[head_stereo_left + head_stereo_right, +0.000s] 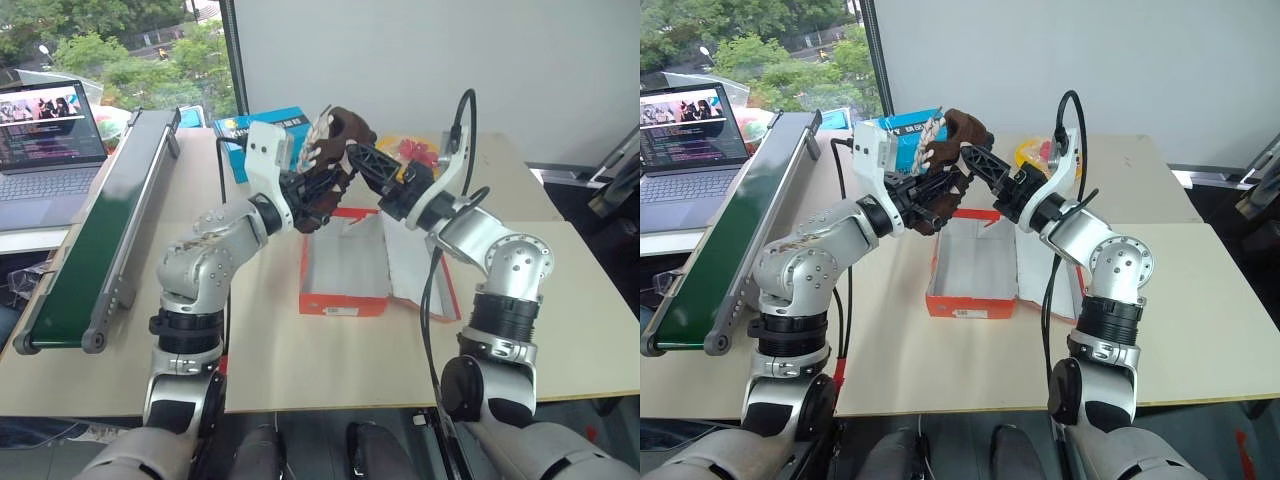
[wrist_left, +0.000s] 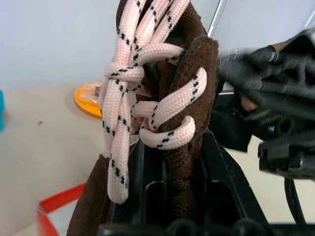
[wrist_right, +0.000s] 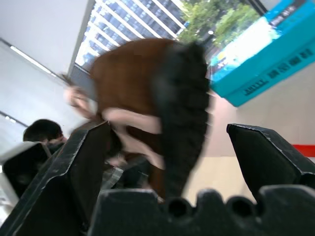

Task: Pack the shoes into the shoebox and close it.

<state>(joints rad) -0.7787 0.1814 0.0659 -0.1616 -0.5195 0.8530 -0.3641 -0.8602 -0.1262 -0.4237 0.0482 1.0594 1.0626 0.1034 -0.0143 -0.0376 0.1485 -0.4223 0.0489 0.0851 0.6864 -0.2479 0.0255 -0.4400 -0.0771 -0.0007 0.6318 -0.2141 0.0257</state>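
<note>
while the left gripper (image 1: 322,180) is clamped tight on a dark brown shoe (image 1: 335,150) lifted above the table (image 1: 330,370), much of that shoe is hidden behind the two sets of black fingers, so its sole and toe are hard to make out from the head views. in the left wrist view the white laces (image 2: 142,98) with dark flecks hang in loops over the brown upper, cut off at the top edge. the right gripper (image 1: 368,165) stands with its jaws spread wide, right beside the shoe, and whether a finger touches it cannot be told; its wrist view gives the shoe as a brown blur. below the shoe the orange-red shoebox (image 1: 345,300) lies open on the table, its white inside (image 1: 345,262) bare where it can be seen, the far end hidden by the arms. a blue box (image 1: 902,135) sits behind, partly covered.
</note>
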